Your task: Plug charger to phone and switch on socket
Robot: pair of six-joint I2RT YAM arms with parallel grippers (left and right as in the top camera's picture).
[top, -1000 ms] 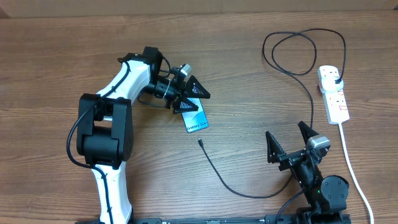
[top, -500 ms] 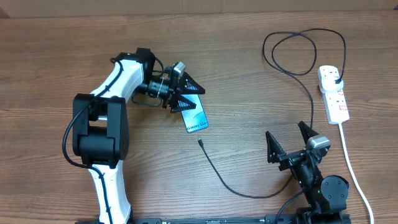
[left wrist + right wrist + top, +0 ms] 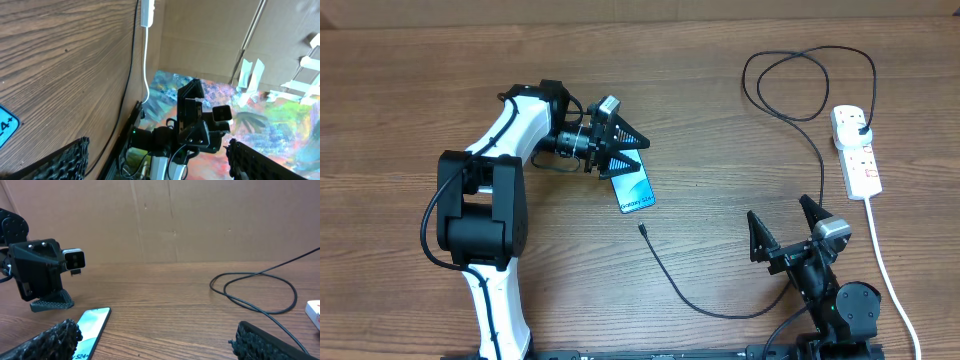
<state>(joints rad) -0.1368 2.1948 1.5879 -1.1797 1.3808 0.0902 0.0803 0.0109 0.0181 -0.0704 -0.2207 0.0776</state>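
The phone (image 3: 635, 190) lies flat on the wooden table with its teal screen up; it also shows in the right wrist view (image 3: 90, 327) and as a corner in the left wrist view (image 3: 5, 127). My left gripper (image 3: 625, 148) is open and empty, turned on its side just above the phone's far end. The charger cable's connector tip (image 3: 642, 229) lies just below the phone, apart from it. The black cable (image 3: 720, 314) curves right, loops at the back and ends at the plug (image 3: 861, 127) in the white socket strip (image 3: 860, 165). My right gripper (image 3: 785, 228) is open and empty near the front edge.
The socket's thick white cord (image 3: 886, 262) runs off the front right edge. The cable loop (image 3: 255, 287) lies at the back right. A cardboard wall (image 3: 175, 220) stands behind the table. The right arm's base (image 3: 195, 130) is at the table's front.
My left arm has pulled slightly back and left, and its gripper has rolled and lifted off the phone's far end. The right arm, phone and cable have not moved.
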